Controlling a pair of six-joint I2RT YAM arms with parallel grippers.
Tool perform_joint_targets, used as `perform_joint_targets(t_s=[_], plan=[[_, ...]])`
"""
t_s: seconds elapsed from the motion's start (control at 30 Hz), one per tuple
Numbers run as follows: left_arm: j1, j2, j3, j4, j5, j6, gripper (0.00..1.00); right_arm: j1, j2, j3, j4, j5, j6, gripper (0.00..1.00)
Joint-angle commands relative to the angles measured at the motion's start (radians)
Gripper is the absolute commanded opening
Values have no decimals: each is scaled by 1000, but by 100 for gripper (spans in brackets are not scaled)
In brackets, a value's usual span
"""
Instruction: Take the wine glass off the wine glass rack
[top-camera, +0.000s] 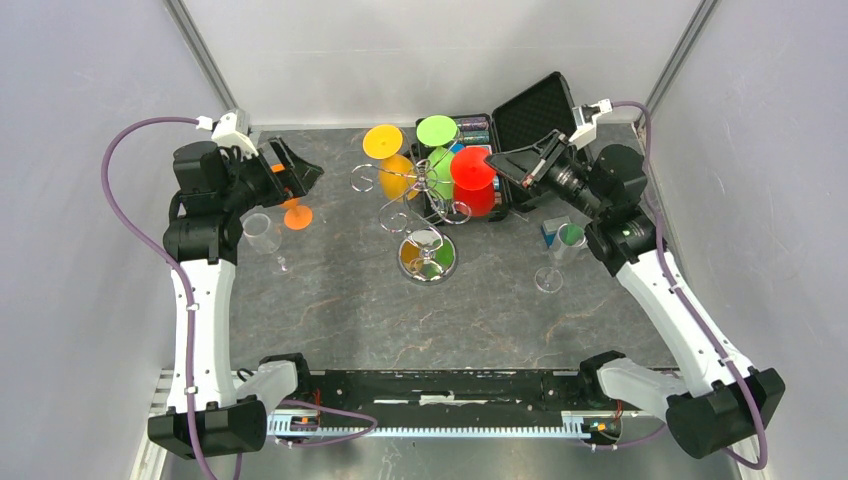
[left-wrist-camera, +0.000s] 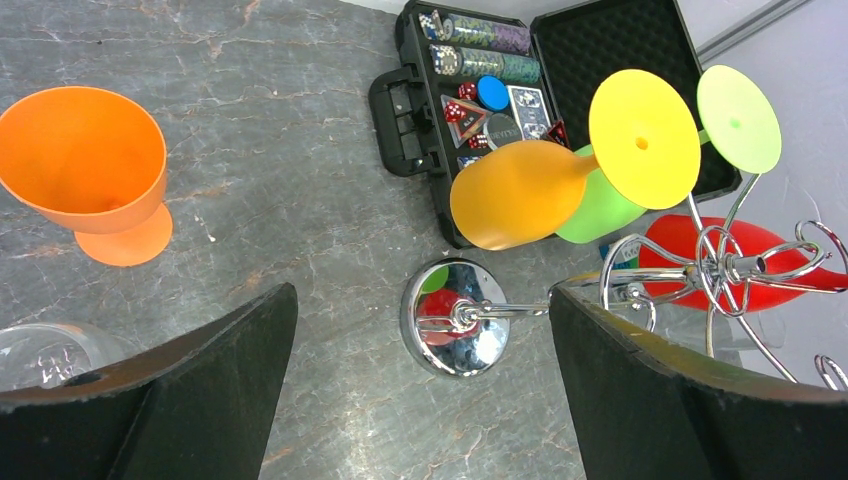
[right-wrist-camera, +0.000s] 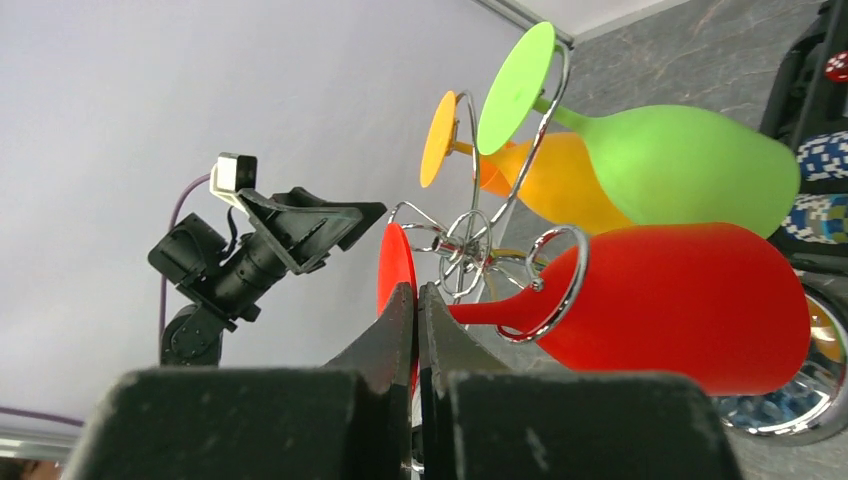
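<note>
right wrist: closed pincer (right-wrist-camera: 416, 295) by red glass (right-wrist-camera: 680, 300) (on rack (right-wrist-camera: 467, 243))

A dark, stone-patterned counter (top-camera: 340, 310) is carrying everything here. The wine glass rack (top-camera: 428, 258) is standing near the middle on its mirrored round base. Behind it, a black case (top-camera: 540, 110) is lying open. Toward the left, an orange goblet (top-camera: 296, 214) is standing upright with a clear glass (top-camera: 262, 232) just beside it. A second clear glass (top-camera: 551, 275) is standing on the right.

An open black case (left-wrist-camera: 610, 40) of poker chips (left-wrist-camera: 480, 50) lies on the grey table (left-wrist-camera: 280, 190).
</note>
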Motion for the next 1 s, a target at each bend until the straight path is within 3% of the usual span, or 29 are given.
perform_joint_targets(t_s=[0.0,0.33,0.53,0.97], plan=[[3,-14,28,40,23,-18,100,16,-4,-9,125,-19,59,0],[2,-7,47,46,27,-22,100,28,87,-47,347,87,177,0],[3,-3,48,52,40,-31,100,35,103,23,267,199,92,0],[2,-14,41,146,273,-106,100,36,101,65,173,420,6,0]])
